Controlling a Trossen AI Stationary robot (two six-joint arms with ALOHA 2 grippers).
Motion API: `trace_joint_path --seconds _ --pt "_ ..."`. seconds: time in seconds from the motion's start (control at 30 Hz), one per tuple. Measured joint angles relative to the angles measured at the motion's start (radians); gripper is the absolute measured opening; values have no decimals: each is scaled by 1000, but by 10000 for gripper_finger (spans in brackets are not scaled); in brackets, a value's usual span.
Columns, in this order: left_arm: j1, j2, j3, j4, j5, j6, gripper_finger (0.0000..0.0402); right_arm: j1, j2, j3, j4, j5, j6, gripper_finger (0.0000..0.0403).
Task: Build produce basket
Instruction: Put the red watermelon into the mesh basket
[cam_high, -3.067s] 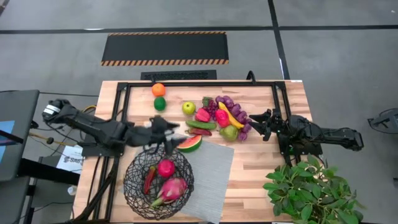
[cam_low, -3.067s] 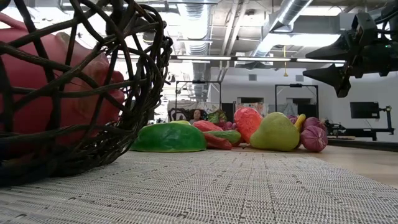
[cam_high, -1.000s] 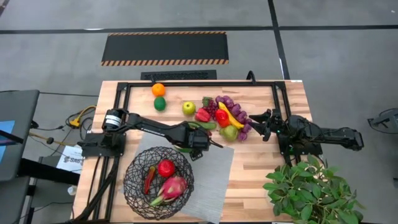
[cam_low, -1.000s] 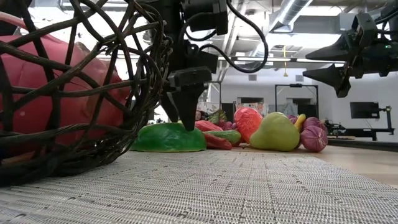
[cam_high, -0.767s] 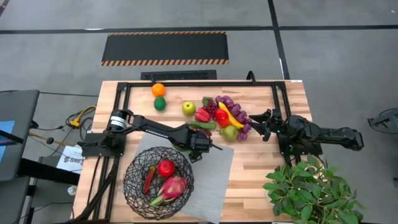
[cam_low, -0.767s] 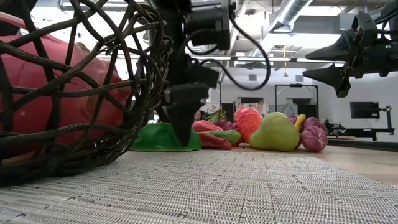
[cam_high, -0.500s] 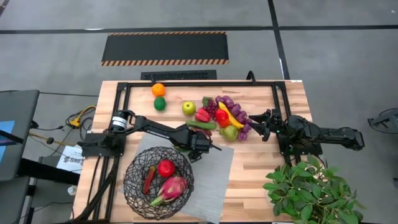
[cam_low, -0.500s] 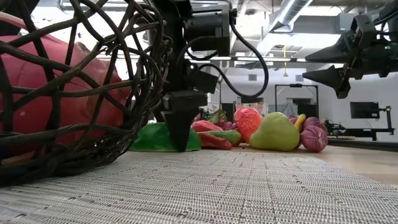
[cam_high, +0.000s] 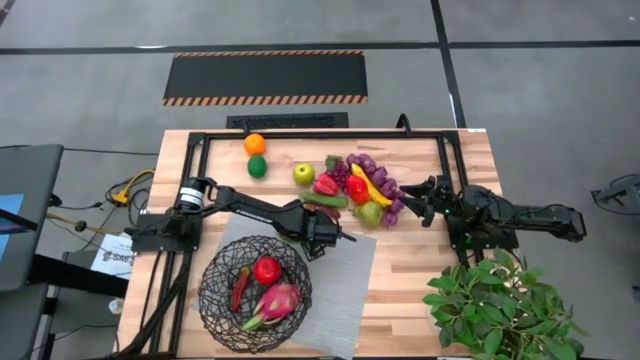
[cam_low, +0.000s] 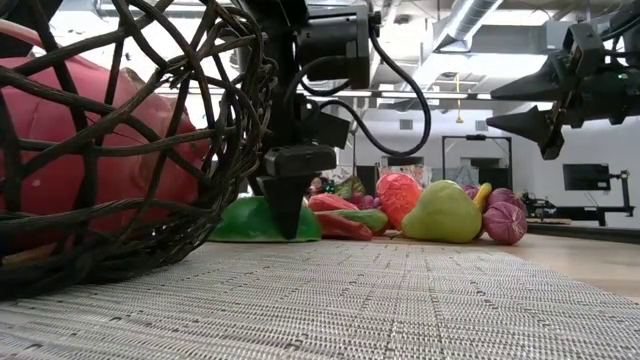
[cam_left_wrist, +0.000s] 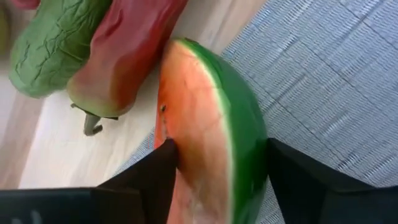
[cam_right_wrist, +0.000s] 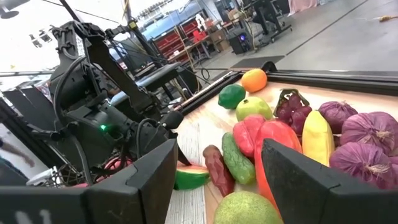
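Observation:
The watermelon slice (cam_left_wrist: 211, 124) lies on the far edge of the grey mat (cam_high: 340, 270). My left gripper (cam_left_wrist: 217, 168) stands over it, pointing steeply down and shut on it; in the high view the gripper (cam_high: 318, 237) hides most of the slice. The wire basket (cam_high: 255, 290) sits on the mat at the near left. It holds a red apple, a pink dragon fruit and a red pepper. The other produce (cam_high: 355, 190) is piled at the table's middle. My right gripper (cam_high: 425, 200) waits open to the right of the pile, level above the table. My left gripper pinches the watermelon slice across its thickness. One finger lies on the red flesh face (cam_left_wrist: 180, 165), the other on the green rind side (cam_left_wrist: 256, 165). The fingers come from above, slanting steeply down. The slice still rests on the mat's edge (cam_low: 250, 225).
An orange (cam_high: 255, 144), a lime (cam_high: 257, 166) and a green apple (cam_high: 303, 173) lie apart at the far left. A cucumber and a dark red pepper (cam_left_wrist: 124, 50) lie right beside the slice. A leafy plant (cam_high: 500, 305) stands at the near right. A black frame (cam_high: 300, 133) runs along the table's far side.
My left gripper has come down onto the watermelon slice beside the basket, and its fingers now lie against the slice's two sides. The slice has stayed where it was. My right arm has kept still.

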Motion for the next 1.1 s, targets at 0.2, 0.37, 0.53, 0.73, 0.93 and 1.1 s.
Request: trace_joint_path --seconds 0.2,0.37,0.53,0.73,0.93,1.1 --pt "0 -5 24 -21 -21 1 190 0 0 0 0 0 2 255" --pt "0 -5 78 -47 -31 18 189 0 0 0 0 0 3 255" --pt "-4 -5 178 -118 -58 56 188 0 0 0 0 0 3 255" --pt "-24 -6 360 -280 -114 108 188 0 0 0 0 0 3 255" --pt "-92 -6 573 -541 -185 101 188 0 0 0 0 0 3 255" --pt "-218 -11 727 -684 -180 30 188 0 0 0 0 0 3 255"
